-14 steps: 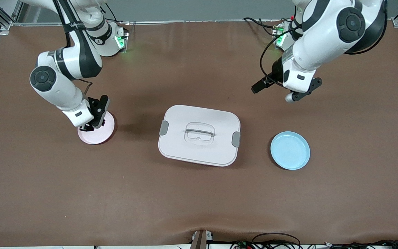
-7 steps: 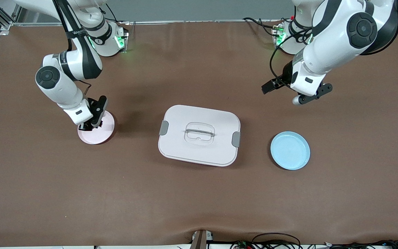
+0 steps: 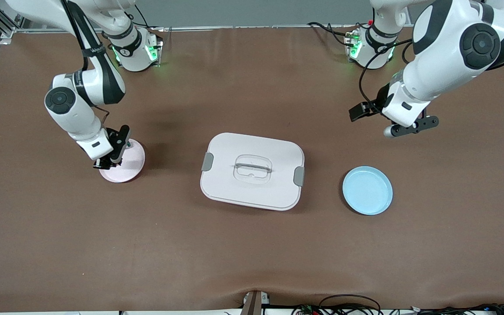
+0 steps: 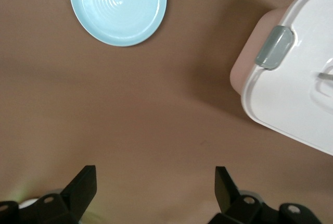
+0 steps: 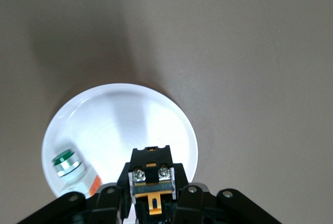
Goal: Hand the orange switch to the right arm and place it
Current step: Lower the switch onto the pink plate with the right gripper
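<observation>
Placing step: right gripper (image 5: 151,203) clamped on orange switch (image 5: 150,182), over pink plate (image 5: 171,125) | below it a green-capped piece (image 5: 70,165) sits | next you lower, release clear of it | left gripper (image 4: 156,193) jaws apart, moving away over bare table.

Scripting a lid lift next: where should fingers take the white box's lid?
The handle bar at the middle of the lid, from straight above, straddling it: the recess around it seems to leave room, and the lid itself looks too wide.

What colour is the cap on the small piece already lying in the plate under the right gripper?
Green, on the small white-and-silver piece; clearest in the right wrist view.
</observation>
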Available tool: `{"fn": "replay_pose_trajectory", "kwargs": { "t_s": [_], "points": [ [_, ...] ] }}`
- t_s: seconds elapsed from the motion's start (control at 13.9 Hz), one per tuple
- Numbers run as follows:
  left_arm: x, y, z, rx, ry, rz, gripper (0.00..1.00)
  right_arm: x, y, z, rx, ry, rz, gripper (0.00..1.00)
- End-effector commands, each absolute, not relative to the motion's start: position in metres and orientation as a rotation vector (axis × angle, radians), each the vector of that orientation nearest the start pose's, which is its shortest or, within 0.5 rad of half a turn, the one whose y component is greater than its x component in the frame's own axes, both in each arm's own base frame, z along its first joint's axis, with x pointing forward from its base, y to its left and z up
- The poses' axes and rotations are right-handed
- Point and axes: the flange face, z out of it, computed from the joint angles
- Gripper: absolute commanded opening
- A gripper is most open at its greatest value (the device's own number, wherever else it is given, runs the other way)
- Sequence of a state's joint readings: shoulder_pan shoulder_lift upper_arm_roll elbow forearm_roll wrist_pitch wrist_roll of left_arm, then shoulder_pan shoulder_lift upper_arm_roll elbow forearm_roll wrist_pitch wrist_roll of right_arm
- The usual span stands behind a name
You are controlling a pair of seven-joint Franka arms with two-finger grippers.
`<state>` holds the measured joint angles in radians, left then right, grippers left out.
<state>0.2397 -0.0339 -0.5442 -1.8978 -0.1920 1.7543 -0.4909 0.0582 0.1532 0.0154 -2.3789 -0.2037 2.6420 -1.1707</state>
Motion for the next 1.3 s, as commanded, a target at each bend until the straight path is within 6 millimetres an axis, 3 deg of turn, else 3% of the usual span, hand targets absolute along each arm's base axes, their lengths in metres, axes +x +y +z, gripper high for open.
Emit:
{"fn": "replay_pose_trajectory", "kwargs": {
  "t_s": [0.0,0.29,0.72,1.08,1.15,1.22],
  "points": [
    [0.509,-0.163,0.508,-3.174,-0.32,0.223,1.0,0.504,0.031,0.232,-2.488,-2.154,-0.121,0.0],
    [0.518,-0.142,0.512,-3.153,-0.18,0.155,1.0,0.495,0.029,0.201,-2.467,-2.126,-0.056,0.0],
    [0.534,-0.118,0.522,-3.186,0.001,0.05,1.0,0.495,0.03,0.187,-2.462,-2.106,-0.024,0.0],
    [0.543,-0.082,0.53,-3.183,-0.09,0.019,1.0,0.5,0.034,0.19,-2.455,-2.125,-0.035,0.0],
    [0.544,-0.08,0.533,-3.184,-0.099,0.012,1.0,0.504,0.034,0.193,-2.461,-2.125,-0.042,0.1],
    [0.545,-0.08,0.538,-3.185,-0.098,0.002,1.0,0.508,0.032,0.196,-2.464,-2.129,-0.045,0.99]
  ]
}}
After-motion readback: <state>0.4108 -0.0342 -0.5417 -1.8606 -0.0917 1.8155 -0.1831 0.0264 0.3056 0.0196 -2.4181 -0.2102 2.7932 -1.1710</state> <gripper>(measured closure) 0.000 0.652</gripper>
